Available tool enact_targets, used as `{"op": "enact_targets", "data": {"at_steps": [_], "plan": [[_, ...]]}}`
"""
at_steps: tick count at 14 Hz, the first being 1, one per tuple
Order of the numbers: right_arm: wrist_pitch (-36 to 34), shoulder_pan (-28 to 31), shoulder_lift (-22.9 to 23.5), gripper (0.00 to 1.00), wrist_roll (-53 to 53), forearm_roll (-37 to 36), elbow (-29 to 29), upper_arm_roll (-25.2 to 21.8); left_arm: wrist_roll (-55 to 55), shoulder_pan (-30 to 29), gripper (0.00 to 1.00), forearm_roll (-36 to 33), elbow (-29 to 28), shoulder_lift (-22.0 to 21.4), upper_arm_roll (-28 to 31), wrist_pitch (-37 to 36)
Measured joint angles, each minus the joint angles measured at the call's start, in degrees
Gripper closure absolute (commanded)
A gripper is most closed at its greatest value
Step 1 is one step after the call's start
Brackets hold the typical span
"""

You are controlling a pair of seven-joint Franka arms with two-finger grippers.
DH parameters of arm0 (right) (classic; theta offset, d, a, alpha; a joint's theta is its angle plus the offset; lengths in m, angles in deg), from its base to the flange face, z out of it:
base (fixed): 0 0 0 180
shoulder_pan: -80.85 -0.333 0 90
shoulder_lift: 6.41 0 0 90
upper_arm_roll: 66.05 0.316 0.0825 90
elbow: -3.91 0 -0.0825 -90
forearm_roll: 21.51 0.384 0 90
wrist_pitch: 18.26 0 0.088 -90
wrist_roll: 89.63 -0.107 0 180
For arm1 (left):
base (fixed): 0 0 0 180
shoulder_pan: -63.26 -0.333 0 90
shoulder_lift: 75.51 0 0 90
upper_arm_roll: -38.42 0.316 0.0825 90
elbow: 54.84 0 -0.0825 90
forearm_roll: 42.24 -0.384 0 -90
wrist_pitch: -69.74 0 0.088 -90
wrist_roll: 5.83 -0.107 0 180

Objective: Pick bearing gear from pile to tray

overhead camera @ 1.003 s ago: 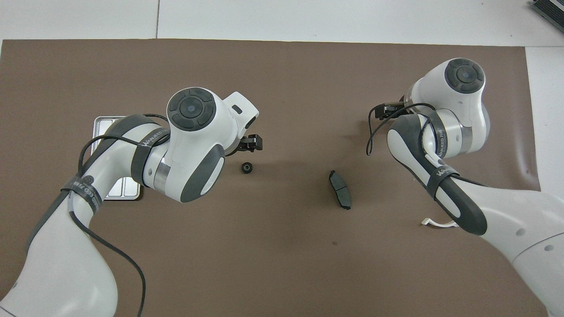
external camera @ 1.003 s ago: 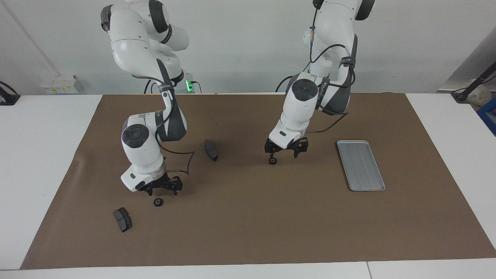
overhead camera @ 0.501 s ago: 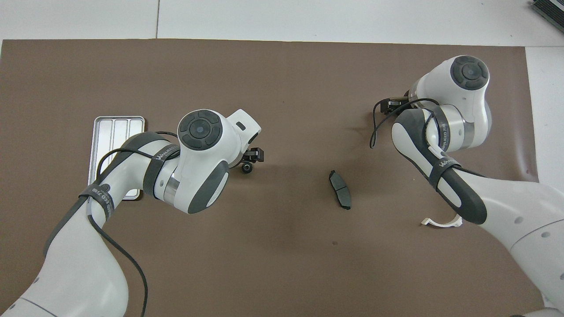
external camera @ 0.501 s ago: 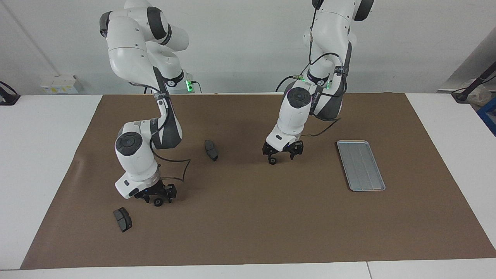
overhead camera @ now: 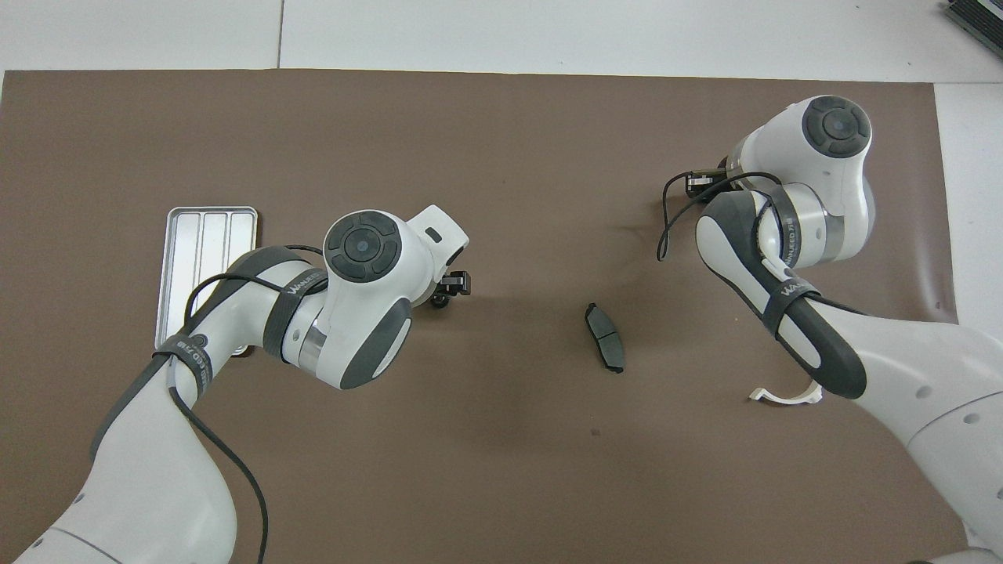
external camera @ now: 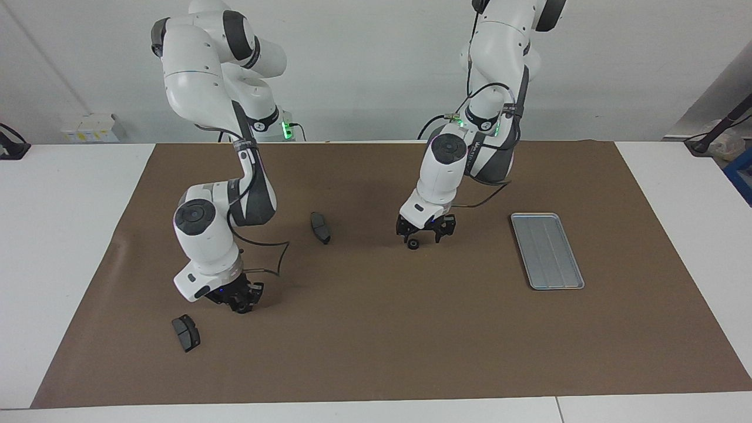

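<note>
Two small black rings of the pile lie on the brown mat. My left gripper [external camera: 418, 238] is low over one black ring [external camera: 413, 244] near the mat's middle, its fingers open on either side of it; it also shows in the overhead view [overhead camera: 450, 287] with that ring [overhead camera: 439, 302] at its edge. My right gripper [external camera: 241, 304] is down on the mat, shut on the other black ring [external camera: 239, 307]; in the overhead view my right gripper [overhead camera: 700, 183] is mostly hidden under its arm. The silver tray [external camera: 546, 249] lies empty toward the left arm's end.
One dark brake pad [external camera: 320, 227] lies between the two grippers. Another brake pad [external camera: 185, 333] lies farther from the robots than my right gripper. A white half-ring bracket [overhead camera: 783, 395] lies by the right arm, nearer to the robots. The brown mat [external camera: 376, 341] covers the table.
Both grippers came down onto their rings. The right gripper's fingers drew together around its ring. The left gripper shifted slightly toward the robots and settled astride its ring.
</note>
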Motion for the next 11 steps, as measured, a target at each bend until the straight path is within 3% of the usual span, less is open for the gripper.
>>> {"op": "enact_targets", "data": {"at_steps": [11], "plan": [[-3.76,-6.33,-5.32,1.0,-8.53,0.07,0.66,0.57,-0.4,0.0,0.15,-0.01,-0.75,1.74,0.0,5.93]]}}
